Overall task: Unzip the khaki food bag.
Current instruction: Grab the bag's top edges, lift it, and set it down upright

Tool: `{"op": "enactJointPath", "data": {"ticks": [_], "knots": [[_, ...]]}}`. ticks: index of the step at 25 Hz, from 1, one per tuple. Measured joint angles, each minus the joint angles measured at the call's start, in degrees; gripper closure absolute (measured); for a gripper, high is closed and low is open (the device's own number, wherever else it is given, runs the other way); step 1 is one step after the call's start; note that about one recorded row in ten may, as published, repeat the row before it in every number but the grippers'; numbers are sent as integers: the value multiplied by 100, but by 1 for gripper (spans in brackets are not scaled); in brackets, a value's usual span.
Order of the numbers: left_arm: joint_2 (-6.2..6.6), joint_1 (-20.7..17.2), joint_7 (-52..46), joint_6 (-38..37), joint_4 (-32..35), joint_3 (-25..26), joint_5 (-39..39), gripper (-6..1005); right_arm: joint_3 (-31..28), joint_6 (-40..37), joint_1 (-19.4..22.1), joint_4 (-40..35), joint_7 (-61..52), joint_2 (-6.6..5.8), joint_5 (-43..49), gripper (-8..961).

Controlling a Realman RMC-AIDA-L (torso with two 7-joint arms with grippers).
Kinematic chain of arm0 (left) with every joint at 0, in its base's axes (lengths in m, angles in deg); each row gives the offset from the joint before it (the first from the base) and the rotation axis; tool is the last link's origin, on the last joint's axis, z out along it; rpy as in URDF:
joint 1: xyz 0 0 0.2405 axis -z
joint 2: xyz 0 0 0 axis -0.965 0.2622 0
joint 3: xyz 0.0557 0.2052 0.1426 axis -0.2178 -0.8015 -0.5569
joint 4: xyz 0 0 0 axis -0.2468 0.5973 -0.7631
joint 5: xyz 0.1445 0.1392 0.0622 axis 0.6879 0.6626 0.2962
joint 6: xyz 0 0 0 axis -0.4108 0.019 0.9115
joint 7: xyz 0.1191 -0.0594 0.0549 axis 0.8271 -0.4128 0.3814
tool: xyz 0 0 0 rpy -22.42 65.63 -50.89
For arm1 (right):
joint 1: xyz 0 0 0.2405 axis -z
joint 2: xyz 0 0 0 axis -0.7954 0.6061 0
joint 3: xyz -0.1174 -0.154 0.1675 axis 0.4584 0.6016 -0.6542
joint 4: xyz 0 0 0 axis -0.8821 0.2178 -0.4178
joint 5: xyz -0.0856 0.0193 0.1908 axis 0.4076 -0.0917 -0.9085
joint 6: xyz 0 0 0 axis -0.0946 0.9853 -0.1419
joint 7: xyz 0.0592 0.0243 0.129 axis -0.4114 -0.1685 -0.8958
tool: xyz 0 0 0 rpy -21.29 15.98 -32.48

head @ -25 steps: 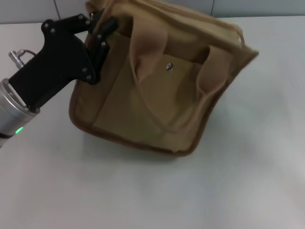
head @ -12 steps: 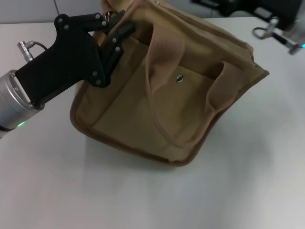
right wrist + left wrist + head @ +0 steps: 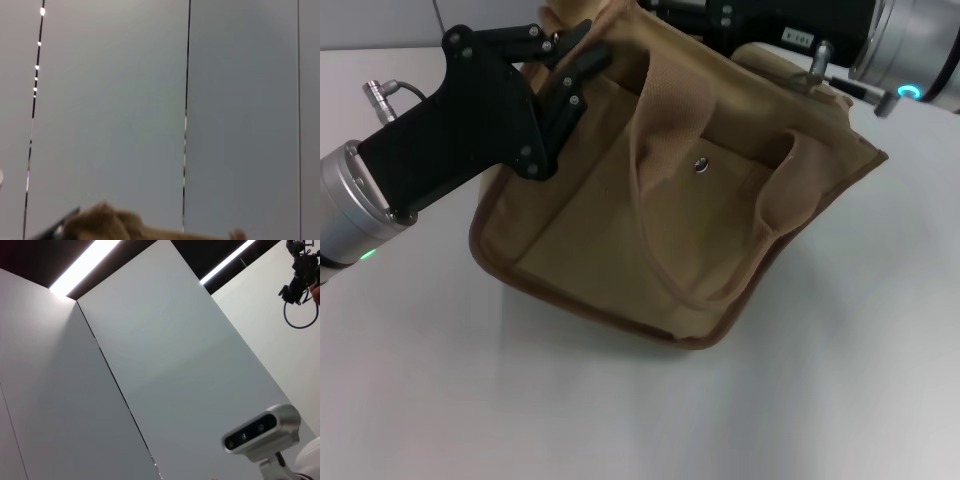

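Two arms flanked the bag [image 3: 660, 210], which sat tilted on the table [image 3: 620, 420]. Note that your left gripper [image 3: 565, 60] was clamped on its upper left corner; the zipper ran rightward from there. Your right gripper [image 3: 720, 15] had arrived over the top's far edge since half a second before; its finger state could not be told.

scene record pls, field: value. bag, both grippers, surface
bag: khaki food bag on the white table, tilted, front pocket toward the head camera
snap: silver snap on the pocket
left gripper: left gripper at the bag's top left corner, shut on fabric
right gripper: right gripper over the bag's top far edge, finger state can't be told
zipper: along the bag's top edge, running right from the left gripper
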Motion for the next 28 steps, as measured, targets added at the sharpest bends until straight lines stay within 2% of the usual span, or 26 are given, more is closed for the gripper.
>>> {"op": "enactJointPath", "data": {"ticks": [4, 9, 12, 15, 20, 25, 28], "knots": [[1, 8, -2, 30, 3, 0, -14, 919, 347, 119, 588, -639, -383, -10, 77, 110], [-5, 47, -4, 36, 1, 8, -31, 919, 400, -154, 1161, -1296, -857, -13, 403, 111], [-6, 105, -5, 47, -13, 8, -36, 919, 323, -379, 1389, -1436, -916, -7, 569, 111], [-3, 139, -6, 53, 3, 4, -30, 919, 215, -433, 1593, -1417, -696, 15, 84, 111], [5, 161, -15, 57, 5, 1, -15, 920, 247, -299, 1437, -1322, -613, -1, -729, 111], [4, 183, -17, 63, 6, 0, -12, 920, 375, 189, 910, -1190, -632, -15, -643, 111], [4, 189, -17, 80, 6, 0, -11, 920, 534, 426, 647, -1171, -835, -16, -294, 111]]}}
